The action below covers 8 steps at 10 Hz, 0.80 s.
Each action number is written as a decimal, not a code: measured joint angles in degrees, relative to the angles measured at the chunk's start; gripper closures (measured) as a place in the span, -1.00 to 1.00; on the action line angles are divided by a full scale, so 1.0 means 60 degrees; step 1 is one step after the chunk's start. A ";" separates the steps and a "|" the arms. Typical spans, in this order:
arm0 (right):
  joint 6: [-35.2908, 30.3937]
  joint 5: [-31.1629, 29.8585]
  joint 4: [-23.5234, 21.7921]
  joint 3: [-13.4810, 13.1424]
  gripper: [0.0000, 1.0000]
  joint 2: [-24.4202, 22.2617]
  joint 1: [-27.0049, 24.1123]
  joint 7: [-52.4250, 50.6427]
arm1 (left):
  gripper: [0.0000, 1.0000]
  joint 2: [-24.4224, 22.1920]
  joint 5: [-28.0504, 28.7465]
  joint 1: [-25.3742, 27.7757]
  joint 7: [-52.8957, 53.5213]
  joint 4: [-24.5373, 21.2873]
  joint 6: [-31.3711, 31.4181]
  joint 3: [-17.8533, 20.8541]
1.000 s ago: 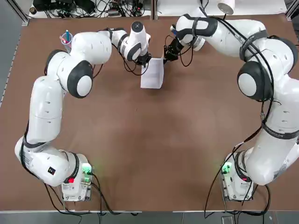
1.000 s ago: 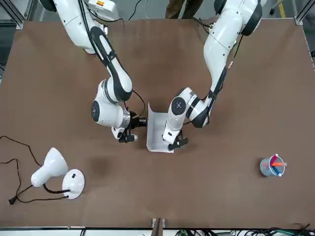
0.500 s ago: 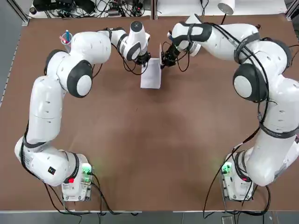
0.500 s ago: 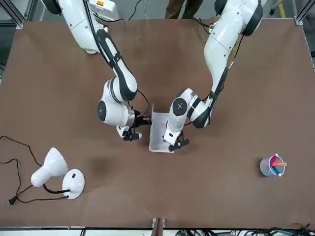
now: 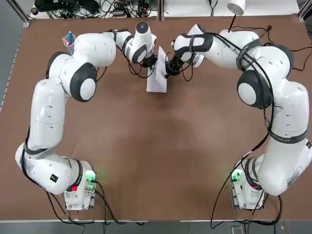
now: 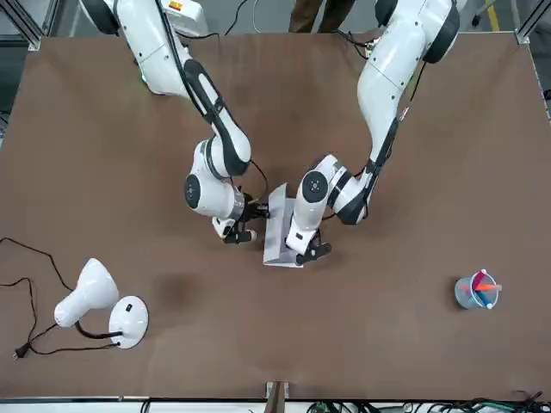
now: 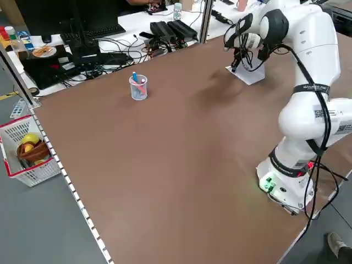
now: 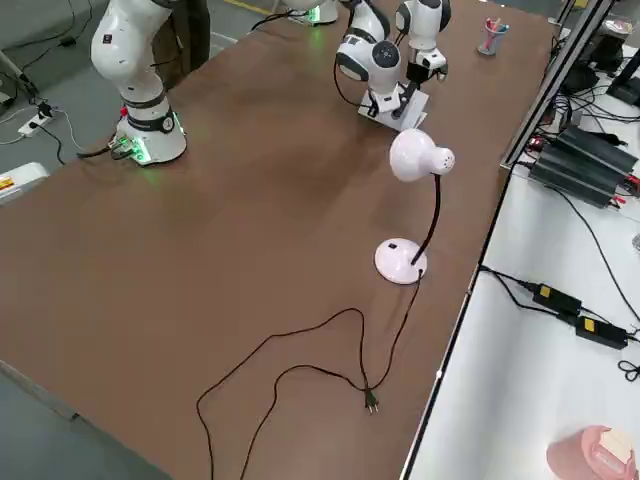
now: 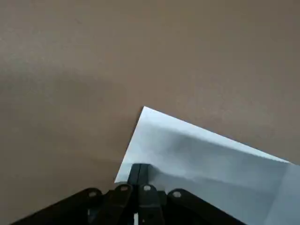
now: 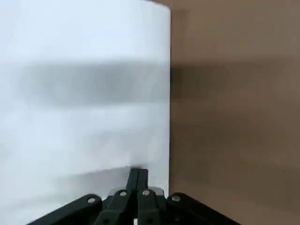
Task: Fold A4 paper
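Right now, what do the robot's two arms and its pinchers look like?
Both arms are chunky and glossy white with rounded shells, and dark grey or black caps and bands at the joints. Thin black cables loop along them. Each base shows a small green light. The left gripper and right gripper are small and black, each with two slim fingers.

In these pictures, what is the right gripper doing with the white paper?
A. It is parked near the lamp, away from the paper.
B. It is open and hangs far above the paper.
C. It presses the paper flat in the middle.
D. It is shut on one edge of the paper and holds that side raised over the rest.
D: the right gripper is shut on an edge of the paper, which stands raised beside the left gripper.
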 joint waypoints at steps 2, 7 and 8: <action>0.0009 0.0002 -0.0136 -0.0002 0.98 0.0062 0.0121 0.0000 | 0.98 0.0000 0.0007 0.0000 0.0180 0.0004 0.0010 0.0002; 0.0199 0.0026 -0.0269 -0.0001 0.98 0.0169 0.0447 0.0002 | 0.98 -0.0431 0.0107 0.0558 0.2107 0.0364 -0.2078 0.0185; 0.0366 0.0029 -0.0278 -0.0001 0.98 0.0226 0.0494 0.0002 | 0.98 -0.0530 0.0108 0.0549 0.2141 0.0416 -0.2299 0.0181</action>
